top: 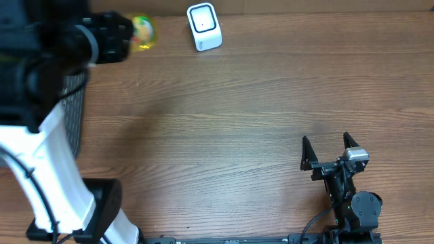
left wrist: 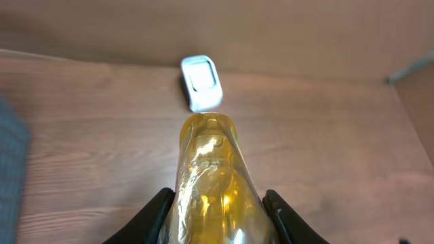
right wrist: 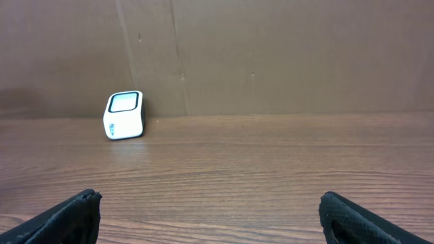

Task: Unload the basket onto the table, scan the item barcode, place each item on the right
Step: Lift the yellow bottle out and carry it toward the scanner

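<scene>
The item is a yellow, clear-wrapped packet (left wrist: 215, 183), long and rounded, held up off the table. My left gripper (left wrist: 218, 220) is shut on it, one black finger on each side. From overhead the item (top: 143, 32) shows at the far left, just past the left arm's dark wrist. The white barcode scanner (top: 204, 26) stands at the back edge, to the right of the item; in the left wrist view the scanner (left wrist: 201, 83) lies just beyond the packet's tip. No barcode shows. My right gripper (top: 330, 150) rests open near the front right, nothing between its fingers, with the scanner (right wrist: 125, 114) far off.
A dark mesh basket (top: 73, 115) sits at the left edge, partly under the left arm. A brown cardboard wall (right wrist: 271, 54) closes the back of the wooden table (top: 237, 122).
</scene>
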`<state>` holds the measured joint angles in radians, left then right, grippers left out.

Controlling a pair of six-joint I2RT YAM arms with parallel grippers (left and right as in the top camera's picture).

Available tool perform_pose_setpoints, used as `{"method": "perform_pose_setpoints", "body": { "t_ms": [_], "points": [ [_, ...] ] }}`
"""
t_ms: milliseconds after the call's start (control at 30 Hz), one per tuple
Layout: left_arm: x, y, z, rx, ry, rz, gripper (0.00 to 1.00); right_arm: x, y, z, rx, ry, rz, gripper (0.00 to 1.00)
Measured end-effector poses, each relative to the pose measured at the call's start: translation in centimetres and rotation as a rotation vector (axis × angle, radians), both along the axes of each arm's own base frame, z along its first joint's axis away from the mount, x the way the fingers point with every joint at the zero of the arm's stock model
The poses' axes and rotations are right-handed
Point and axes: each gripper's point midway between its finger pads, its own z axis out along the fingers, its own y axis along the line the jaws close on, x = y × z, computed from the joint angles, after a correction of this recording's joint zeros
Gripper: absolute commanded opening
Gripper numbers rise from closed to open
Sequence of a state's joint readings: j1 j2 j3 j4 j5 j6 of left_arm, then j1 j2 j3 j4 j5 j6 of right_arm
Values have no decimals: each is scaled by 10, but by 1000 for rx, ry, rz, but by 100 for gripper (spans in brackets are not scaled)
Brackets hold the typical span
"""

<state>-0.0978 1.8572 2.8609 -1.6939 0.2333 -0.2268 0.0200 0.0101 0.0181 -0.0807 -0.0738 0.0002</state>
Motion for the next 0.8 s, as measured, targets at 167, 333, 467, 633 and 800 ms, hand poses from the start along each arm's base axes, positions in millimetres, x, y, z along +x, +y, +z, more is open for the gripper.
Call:
{"method": "perform_pose_setpoints", "body": {
  "t_ms": [167,333,467,633,800],
  "points": [
    [7,-47,-35,39,112,-59,33,0,0,0,0,0,0,100],
    [14,-92,-79,93,240,-100,33,0,0,0,0,-1,0,100],
    [19,-129,-120,136,343,-113,29,0,0,0,0,0,0,100],
    [23,-172,-173,185,458,-110,29,0,0,0,0,-1,0,100],
    [26,-215,-225,222,530,-122,30,0,0,0,0,0,0,100]
  ]
}}
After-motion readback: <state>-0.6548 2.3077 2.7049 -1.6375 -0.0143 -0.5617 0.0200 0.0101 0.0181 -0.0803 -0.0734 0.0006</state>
